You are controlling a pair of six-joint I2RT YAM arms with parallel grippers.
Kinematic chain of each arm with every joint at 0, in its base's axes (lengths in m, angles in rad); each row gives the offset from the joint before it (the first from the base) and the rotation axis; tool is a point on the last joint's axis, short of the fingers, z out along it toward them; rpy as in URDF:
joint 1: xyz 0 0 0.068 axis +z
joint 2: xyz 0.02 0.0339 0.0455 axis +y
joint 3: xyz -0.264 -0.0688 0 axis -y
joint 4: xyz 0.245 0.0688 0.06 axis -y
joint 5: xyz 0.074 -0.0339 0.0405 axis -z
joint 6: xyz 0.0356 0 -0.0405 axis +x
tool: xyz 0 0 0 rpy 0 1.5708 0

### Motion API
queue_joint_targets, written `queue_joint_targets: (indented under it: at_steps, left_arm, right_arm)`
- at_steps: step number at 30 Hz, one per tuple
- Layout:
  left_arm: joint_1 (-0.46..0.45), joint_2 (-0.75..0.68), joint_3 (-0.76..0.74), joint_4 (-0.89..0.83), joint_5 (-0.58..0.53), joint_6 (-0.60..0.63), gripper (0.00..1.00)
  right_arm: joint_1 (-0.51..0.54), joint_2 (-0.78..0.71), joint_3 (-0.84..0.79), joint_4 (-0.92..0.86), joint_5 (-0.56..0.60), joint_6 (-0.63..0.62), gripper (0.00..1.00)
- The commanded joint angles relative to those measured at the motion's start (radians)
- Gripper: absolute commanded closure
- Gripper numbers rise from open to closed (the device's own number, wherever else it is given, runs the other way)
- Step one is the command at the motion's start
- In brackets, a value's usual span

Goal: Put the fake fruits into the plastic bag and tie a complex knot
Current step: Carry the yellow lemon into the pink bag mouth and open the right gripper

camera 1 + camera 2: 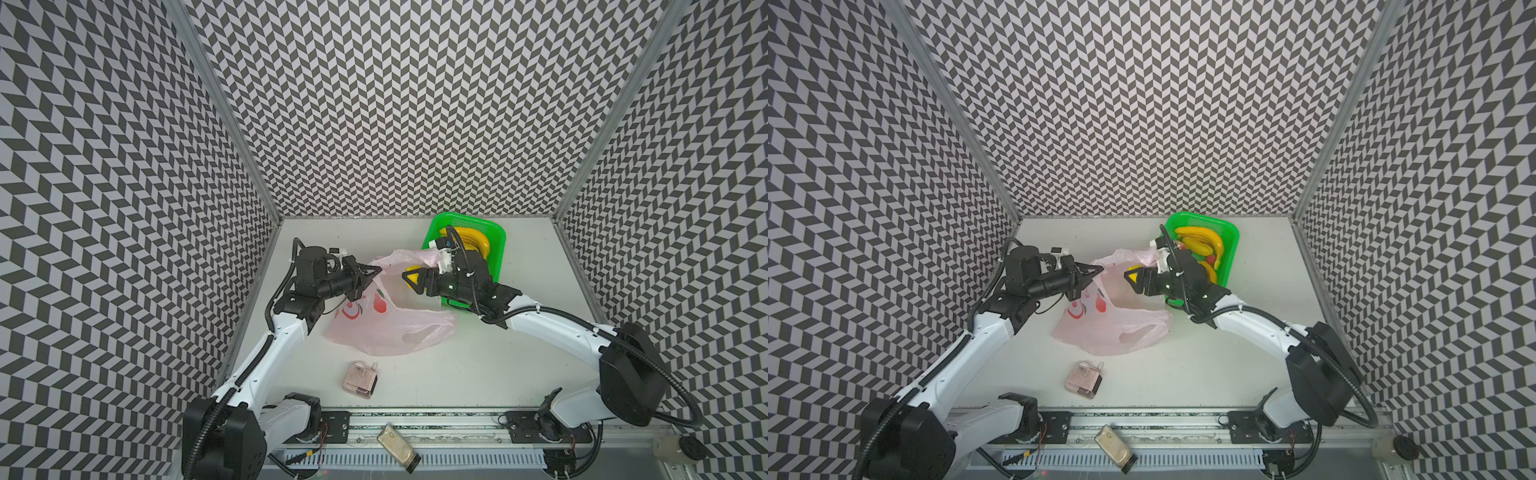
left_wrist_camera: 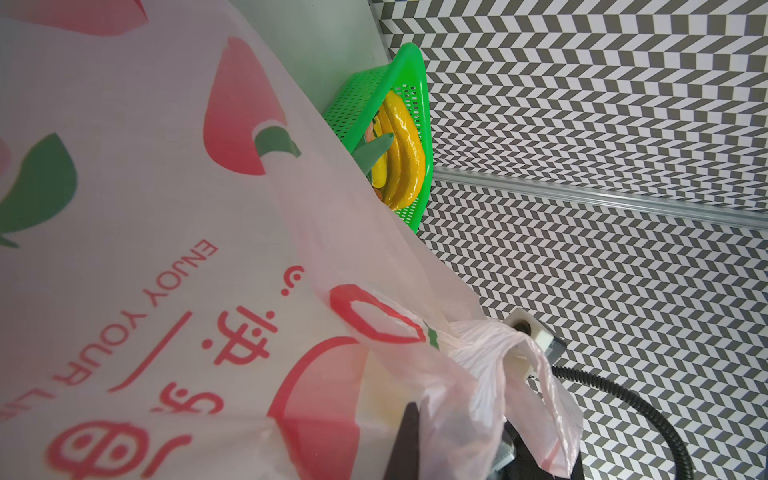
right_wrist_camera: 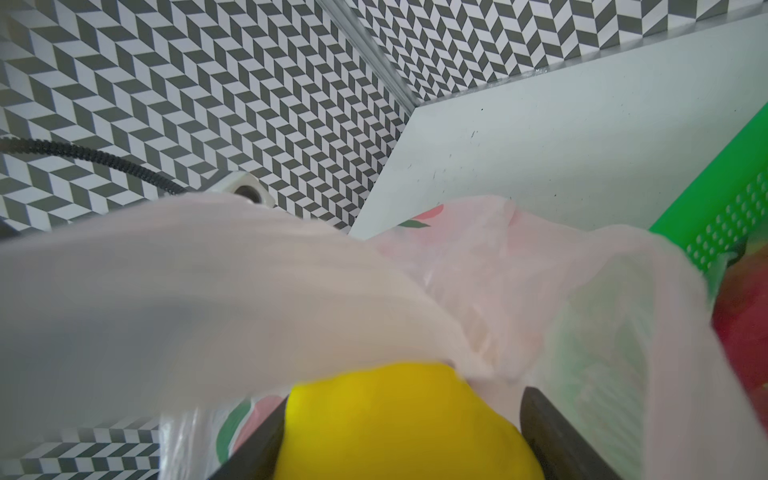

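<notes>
Your white table fills the lower middle of both top views, walled on three sides by grey chevron panels. The bag lies mid-table, and your left gripper is pinched on its upper rim. Your right gripper clamps a yellow fruit at the bag's mouth. The basket, upper right of the table, holds bananas. A box sits below the bag.
</notes>
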Motion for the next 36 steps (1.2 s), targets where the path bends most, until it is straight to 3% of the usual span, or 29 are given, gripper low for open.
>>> queue_joint_targets:
  at_steps: [1, 25, 36]
  left_arm:
    - [-0.009, -0.013, -0.002, 0.028, -0.004, -0.015, 1.0]
    - [-0.009, -0.013, -0.004, 0.021, -0.001, -0.01, 1.0]
    - [-0.009, -0.012, -0.003, 0.017, 0.001, -0.007, 1.0]
  right_arm:
    - [0.009, 0.038, 0.035, 0.087, 0.057, 0.006, 0.37]
    - [0.009, 0.142, 0.129, 0.058, 0.051, -0.02, 0.33]
    - [0.009, 0.156, 0.157, 0.031, 0.036, -0.035, 0.18]
